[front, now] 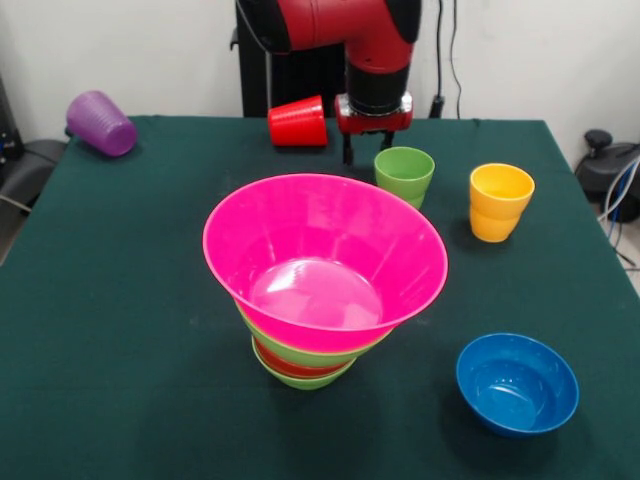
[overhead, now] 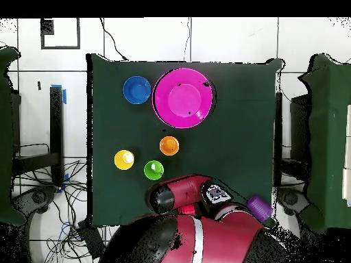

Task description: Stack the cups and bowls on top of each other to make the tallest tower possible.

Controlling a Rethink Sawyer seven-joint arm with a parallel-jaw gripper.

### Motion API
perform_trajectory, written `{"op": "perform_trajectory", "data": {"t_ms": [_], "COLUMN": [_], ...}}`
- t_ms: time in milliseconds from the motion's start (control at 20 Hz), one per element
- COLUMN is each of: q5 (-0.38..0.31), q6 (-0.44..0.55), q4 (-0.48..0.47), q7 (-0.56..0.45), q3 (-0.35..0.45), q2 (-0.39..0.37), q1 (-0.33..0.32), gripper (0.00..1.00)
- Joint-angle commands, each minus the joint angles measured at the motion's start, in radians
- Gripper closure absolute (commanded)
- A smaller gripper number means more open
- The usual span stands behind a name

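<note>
The tower (front: 310, 355) stands mid-table: a small green bowl at the bottom, then a red-orange bowl, a large green bowl, and the huge pink bowl (front: 325, 260) on top, all mouth up. From above only the pink bowl (overhead: 182, 96) shows. The blue bowl (front: 517, 383) sits alone at the front right. The light green cup (front: 404, 172) and the yellow cup (front: 500, 200) stand upright. The red cup (front: 298, 122) and the purple cup (front: 100, 123) lie on their sides at the far edge. The orange cup (overhead: 168, 145) shows only from above. My gripper (front: 366, 150) hangs open and empty just left of the green cup.
The green table (front: 120, 330) has bare cloth at the front left. The red arm (overhead: 199, 233) covers the robot-side edge in the overhead view. Cables lie beside the table.
</note>
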Motion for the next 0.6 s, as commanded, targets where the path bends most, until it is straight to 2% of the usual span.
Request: {"op": "perform_trajectory", "data": {"t_ms": [50, 200, 600], "q5": [0.008, 0.033, 0.051], "q6": [0.038, 0.084, 0.126], "q4": [-0.040, -0.010, 0.004], "q7": [0.014, 0.001, -0.004], "q3": [0.076, 0.102, 0.128], "q2": [-0.069, -0.121, -0.157], "q1": [-0.005, -0.021, -0.034], "gripper": [0.00, 0.00, 0.00]}}
